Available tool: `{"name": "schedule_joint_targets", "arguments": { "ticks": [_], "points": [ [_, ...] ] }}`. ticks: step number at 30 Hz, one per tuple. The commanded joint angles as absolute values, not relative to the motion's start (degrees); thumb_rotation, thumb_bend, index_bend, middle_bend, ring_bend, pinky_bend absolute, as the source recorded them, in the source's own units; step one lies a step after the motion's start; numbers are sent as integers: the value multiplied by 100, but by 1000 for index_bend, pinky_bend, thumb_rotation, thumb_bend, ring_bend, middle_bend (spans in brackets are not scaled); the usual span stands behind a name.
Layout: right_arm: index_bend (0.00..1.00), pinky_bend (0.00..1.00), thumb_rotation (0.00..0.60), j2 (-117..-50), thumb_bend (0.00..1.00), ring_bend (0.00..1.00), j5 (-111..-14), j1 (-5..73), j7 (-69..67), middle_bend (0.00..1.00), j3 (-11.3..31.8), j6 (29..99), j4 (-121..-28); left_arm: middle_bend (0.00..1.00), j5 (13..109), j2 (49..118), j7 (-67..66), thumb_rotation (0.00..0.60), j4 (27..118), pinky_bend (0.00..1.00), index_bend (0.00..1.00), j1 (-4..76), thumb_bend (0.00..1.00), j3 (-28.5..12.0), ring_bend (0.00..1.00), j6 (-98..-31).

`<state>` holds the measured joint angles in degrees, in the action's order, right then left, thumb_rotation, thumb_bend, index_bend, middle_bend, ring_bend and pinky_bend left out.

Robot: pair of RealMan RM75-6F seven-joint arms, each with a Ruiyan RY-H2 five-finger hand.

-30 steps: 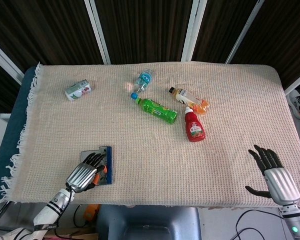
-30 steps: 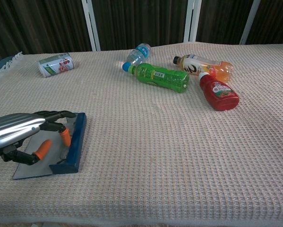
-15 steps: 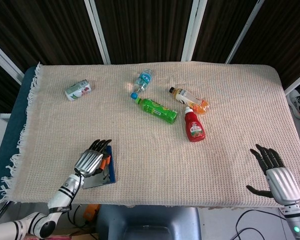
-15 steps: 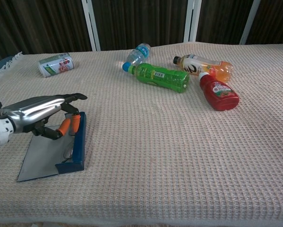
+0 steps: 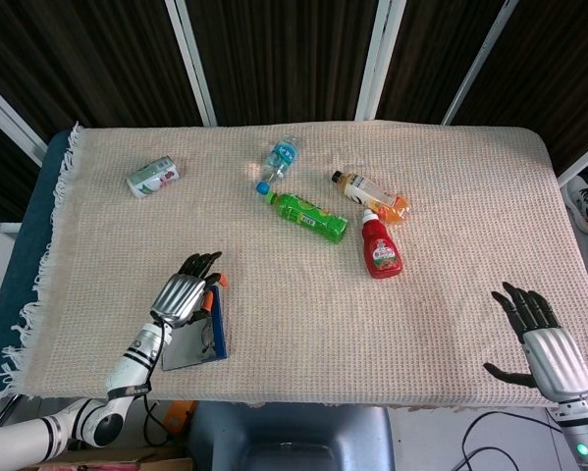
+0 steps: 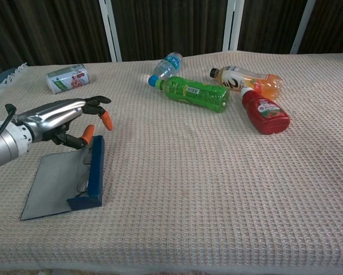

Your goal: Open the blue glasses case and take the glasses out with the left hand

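Two hands: left hand (image 6: 62, 117) fingers spread, empty, above open blue glasses case (image 6: 93, 172); right hand (image 5: 544, 343) spread, empty. Four bottles, one can (image 5: 153, 178).

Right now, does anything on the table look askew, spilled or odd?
Nothing is spilled. The case lies open flat near the front left edge, glasses still in it, left hand above its far end. The bottles and can all lie on their sides, caps on.

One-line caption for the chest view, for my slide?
Left hand hovers over the opened blue glasses case, glasses inside; bottles lie beyond.
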<state>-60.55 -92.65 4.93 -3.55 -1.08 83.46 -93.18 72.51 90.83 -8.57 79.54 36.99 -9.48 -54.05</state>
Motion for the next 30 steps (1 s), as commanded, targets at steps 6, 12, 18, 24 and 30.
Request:
{"name": "schedule_joint_targets", "arguments": {
  "ticks": [6, 12, 18, 24, 30],
  "points": [
    [0, 0, 600, -6047, 152, 0, -9271, 491, -376, 0, -110, 8351, -9315, 0, 7074, 9308, -1033, 600, 7647, 0, 365, 3817, 709, -846, 0, -5169],
    [0, 0, 600, -6010, 152, 0, -9271, 478, -463, 0, -100, 8390, -9315, 0, 6939, 9369, -1235, 600, 7430, 0, 431, 3830, 714, -814, 0, -5182],
    [0, 0, 600, -6008, 153, 0, -9300, 467, -464, 0, -112, 8409, -9314, 0, 6649, 9222, -1523, 600, 7544, 0, 464, 3797, 715, -761, 0, -5115],
    [0, 0, 600, -6010, 153, 0, -9300, 466, -457, 0, -110, 8408, -9318, 0, 6504, 9027, -1704, 600, 7556, 0, 476, 3718, 748, -774, 0, -5278],
    [0, 0, 600, -6023, 154, 0, -9282, 456, -438, 0, -95, 8426, -9319, 0, 6219, 8581, -1823, 600, 7829, 0, 470, 3584, 750, -703, 0, -5224]
  ]
}}
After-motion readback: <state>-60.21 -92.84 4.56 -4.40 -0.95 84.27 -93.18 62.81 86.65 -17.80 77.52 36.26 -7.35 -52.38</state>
